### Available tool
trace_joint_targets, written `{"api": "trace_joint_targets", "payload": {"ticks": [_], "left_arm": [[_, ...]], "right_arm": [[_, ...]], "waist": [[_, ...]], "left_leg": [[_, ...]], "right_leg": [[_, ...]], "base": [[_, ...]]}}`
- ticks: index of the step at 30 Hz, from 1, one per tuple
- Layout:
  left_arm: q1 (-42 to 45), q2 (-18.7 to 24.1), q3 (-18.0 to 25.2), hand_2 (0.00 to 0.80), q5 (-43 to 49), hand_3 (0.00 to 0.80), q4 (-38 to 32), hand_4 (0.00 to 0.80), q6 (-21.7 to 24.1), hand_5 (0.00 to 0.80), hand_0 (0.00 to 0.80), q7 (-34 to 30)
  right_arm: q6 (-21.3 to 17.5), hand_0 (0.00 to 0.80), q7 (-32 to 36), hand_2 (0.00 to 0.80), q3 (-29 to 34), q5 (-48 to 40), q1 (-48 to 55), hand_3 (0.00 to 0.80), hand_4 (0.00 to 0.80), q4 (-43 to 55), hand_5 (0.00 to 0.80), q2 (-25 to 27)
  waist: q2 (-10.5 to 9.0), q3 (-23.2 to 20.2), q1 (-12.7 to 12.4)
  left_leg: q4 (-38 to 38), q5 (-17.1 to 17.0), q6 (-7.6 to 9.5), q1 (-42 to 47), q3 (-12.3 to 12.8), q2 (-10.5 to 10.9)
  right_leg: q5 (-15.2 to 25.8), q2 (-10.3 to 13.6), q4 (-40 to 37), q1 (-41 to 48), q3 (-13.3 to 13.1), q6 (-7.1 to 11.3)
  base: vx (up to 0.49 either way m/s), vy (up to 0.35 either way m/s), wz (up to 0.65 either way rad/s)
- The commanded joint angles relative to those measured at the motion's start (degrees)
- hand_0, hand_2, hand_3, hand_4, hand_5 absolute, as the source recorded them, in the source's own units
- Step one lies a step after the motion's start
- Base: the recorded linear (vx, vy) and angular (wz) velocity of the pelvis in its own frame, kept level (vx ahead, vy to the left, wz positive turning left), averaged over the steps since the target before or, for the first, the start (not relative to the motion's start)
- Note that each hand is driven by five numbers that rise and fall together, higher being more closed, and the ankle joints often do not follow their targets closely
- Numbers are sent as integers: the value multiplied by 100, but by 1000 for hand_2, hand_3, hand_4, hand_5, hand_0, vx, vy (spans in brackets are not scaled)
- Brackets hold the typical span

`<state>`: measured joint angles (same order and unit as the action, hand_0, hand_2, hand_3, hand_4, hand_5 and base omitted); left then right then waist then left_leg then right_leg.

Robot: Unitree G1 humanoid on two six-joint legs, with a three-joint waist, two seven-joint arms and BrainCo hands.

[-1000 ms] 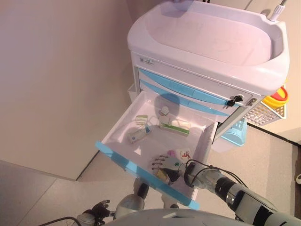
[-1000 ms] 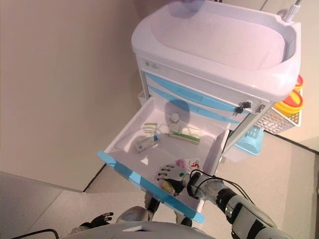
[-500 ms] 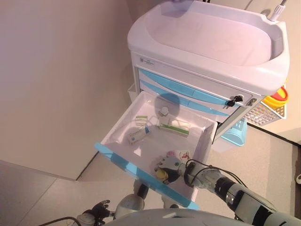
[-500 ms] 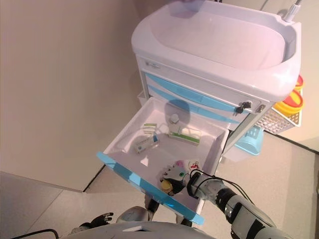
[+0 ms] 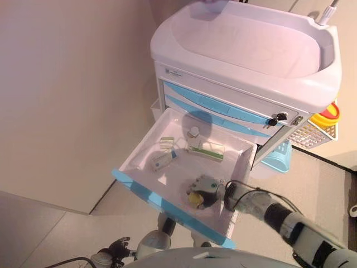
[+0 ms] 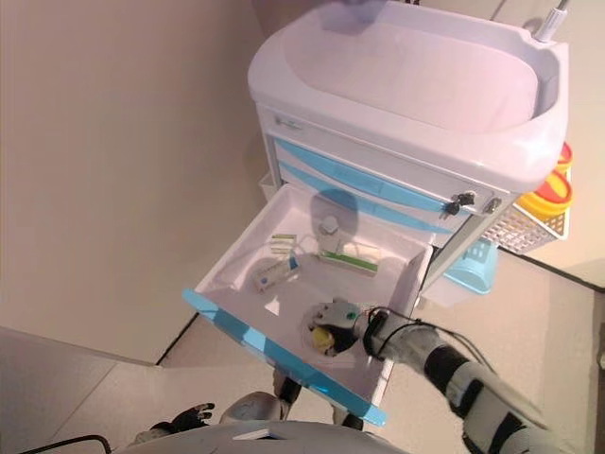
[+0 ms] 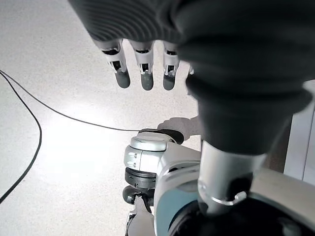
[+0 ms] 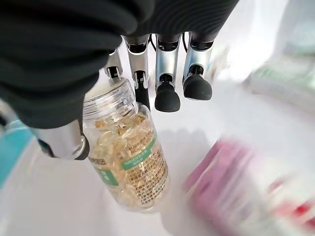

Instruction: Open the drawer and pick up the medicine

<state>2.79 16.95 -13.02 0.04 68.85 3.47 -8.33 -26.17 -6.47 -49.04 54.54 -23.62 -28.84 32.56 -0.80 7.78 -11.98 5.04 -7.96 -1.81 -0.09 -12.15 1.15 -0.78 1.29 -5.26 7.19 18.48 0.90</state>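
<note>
The white cart's drawer (image 5: 146, 188) with a blue front stands pulled open. My right hand (image 5: 208, 186) is inside it near the front right, shut on a clear medicine bottle of yellow capsules (image 5: 193, 199). In the right wrist view the bottle (image 8: 129, 156) with a green-banded label lies tilted between my thumb (image 8: 63, 141) and fingers (image 8: 167, 96), just above the drawer floor. My left hand (image 5: 113, 257) hangs low by the floor, its fingers (image 7: 142, 78) straight and empty.
Further back in the drawer lie a long white-green box (image 5: 206, 150), a blue-white box (image 5: 163, 162), a small box (image 5: 167, 142) and a small white bottle (image 5: 193, 132). A pink packet (image 8: 231, 189) lies beside the bottle. A yellow container in a basket (image 5: 326, 120) hangs on the cart's right.
My right hand's fingers have curled round the capsule bottle. The hand has shifted towards the back of the drawer with it and now covers the pink packet.
</note>
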Motion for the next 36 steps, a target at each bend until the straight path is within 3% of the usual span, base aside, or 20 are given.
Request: {"api": "trace_joint_targets", "payload": {"ticks": [1,7,11,14,19,28,36], "left_arm": [[-260,75,53,0,-42,0,202,0,-57,0,0,-48],[-164,51,249,0,-185,0,198,0,-78,0,0,-16],[-87,37,311,0,-255,0,259,0,-28,0,0,-14],[-74,48,304,0,-267,0,337,0,-16,0,0,-21],[-38,93,186,0,-311,0,364,0,-57,0,0,-7],[-62,222,-219,0,-528,0,316,0,-148,0,0,0],[-17,368,-369,0,-653,0,301,0,-149,0,0,-24]], "right_arm": [[191,800,698,800,452,-1372,-664,800,800,1328,800,444],[679,800,1963,800,1775,-3405,-944,800,800,2591,800,1124],[1563,800,2638,800,2665,-5467,-989,800,800,2916,800,1232],[1926,800,2717,800,3140,-6428,-1195,800,800,2784,800,1131],[1870,800,2094,800,3488,-6986,-2148,800,800,2034,800,1256],[2142,800,1107,800,2637,-7479,-4495,800,800,-670,800,1999],[2320,800,552,800,1926,-7246,-5687,800,800,-2207,800,2248]], "waist": [[-297,100,113],[-364,23,363],[-389,-30,494],[-407,-59,543],[-449,-102,494],[-554,-144,137],[-578,-82,-141]], "left_leg": [[-32,604,5,200,218,94],[-4,638,18,278,441,26],[-4,684,21,350,590,-6],[-4,710,17,404,663,-14],[-4,762,-2,504,731,-22],[-58,808,-13,580,595,36],[-61,760,-9,504,355,112]], "right_leg": [[-31,183,355,-111,-246,220],[-14,153,346,-116,-470,217],[-2,159,328,-75,-560,210],[-2,160,332,-55,-603,200],[-28,171,344,15,-602,203],[-29,178,298,166,-495,195],[1,210,248,185,-336,218]], "base": [[-11,27,-18],[6,37,-15],[25,42,-17],[38,29,-4],[47,27,-5],[63,23,2],[33,30,9]]}}
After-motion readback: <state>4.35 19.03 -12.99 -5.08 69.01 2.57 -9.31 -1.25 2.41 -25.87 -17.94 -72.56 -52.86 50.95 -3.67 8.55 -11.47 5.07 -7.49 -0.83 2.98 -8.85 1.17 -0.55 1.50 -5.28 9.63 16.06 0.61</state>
